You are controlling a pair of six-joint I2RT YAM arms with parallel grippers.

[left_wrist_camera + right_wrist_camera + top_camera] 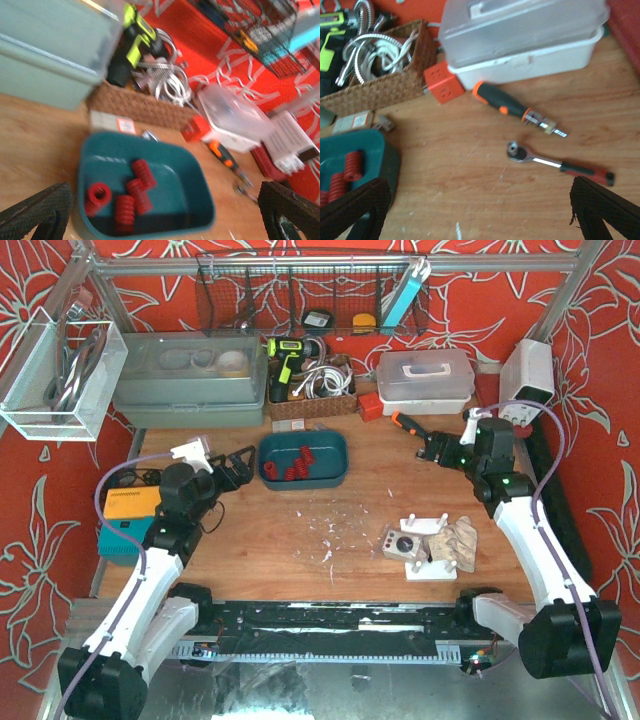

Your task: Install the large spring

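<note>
Left gripper (240, 464) open wide and holding nothing. In the left wrist view its two fingertips (42, 210) sit at the bottom corners of the frame, well apart, with the teal tray (202, 202) between them and ahead. It is poised just beside the tray's left end, not yet inside it.

Right gripper (432, 450) also spread wide and empty. It hangs over bare wood near the ratchet wrench (555, 164) and the orange-handled screwdriver (512, 107), far from the tray.

Task part: red coil springs (125, 207) lie clustered at the near-left end of the tray, several touching one another. One stands on end showing its bore; the others lie on their sides. The left wrist picture is blurred, so I cannot say for certain which is the large one; the spring nearest the camera looks the stoutest.

A white fixture with upright posts (430, 545) stands on the table nearer the right arm, well apart from the tray. Likely the install site, though the seat itself is too small to make out.

Step in hand, as I judge it: approach for the pick. Nothing grasped, nothing installed.

Next move calls for:
- descent into the tray over a single spring
- jaws set across the coil body, clear of its neighbours
- care with the tray wall, and with a spring that may roll
</note>
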